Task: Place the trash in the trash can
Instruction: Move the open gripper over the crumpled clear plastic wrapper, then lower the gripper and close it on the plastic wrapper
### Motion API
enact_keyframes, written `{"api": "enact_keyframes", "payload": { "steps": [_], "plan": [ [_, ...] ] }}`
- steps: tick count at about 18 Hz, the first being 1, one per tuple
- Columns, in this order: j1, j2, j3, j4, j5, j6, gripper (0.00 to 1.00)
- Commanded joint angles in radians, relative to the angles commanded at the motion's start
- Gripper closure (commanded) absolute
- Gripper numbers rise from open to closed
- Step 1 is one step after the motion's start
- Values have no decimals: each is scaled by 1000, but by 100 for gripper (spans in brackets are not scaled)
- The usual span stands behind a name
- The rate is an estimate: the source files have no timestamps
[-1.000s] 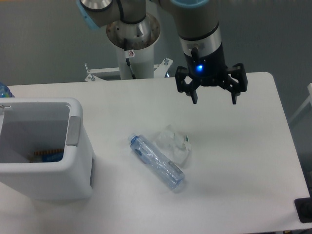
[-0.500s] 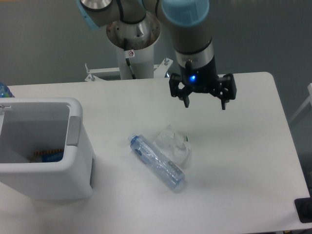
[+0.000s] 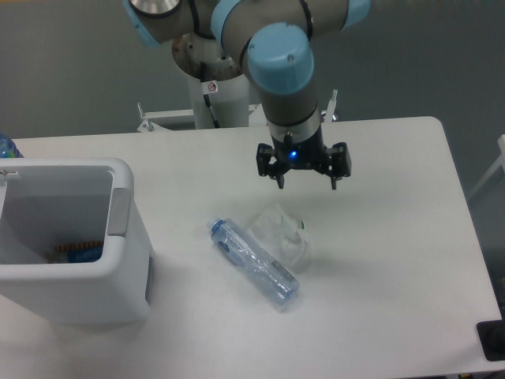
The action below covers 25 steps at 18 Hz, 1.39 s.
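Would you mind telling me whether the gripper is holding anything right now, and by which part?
Nothing is held: the gripper is open above the table, clear of the wrapper and bottle.

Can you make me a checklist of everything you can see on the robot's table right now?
Surface: white table, bare where nothing lies on it.
Job's things: crushed clear bottle lying on its side, blue cap toward the bin; crumpled clear wrapper touching it on the far side; white trash can at the left, open, with something small already at its bottom.
Clutter: a blue-topped thing at the left edge, mostly cut off; a dark thing at the bottom right corner.
Hand: the hand is open, empty, above the table just beyond the wrapper, fingers pointing down.
Cables: a dark one by the robot's base post, behind the table.
Surroundings: robot base post behind the table, grey wall.
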Motion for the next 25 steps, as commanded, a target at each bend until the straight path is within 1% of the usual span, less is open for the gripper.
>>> {"api": "enact_keyframes", "payload": {
  "steps": [3,4,7,8,12,15,18,22,23,25],
  "plan": [
    [-20,-32,-5,0,0,-22,0],
    [-20,-40,-21,5,5,-29,0],
    [-21,-68,-54,49,11,-43,0],
    [-23,-74,-55,61,11,-43,0],
    [-26,-129,-46,74,11,-40,0],
    [-26,-140,-49,87,9,-45,0],
    [-26,-166,-46,94,12,-43,0],
    [-28,-198,-43,95,70,-45,0],
    [-26,-204,-41,101,72,-46,4],
    [-26,-203,-41,107,72,-48,24]
  ]
}}
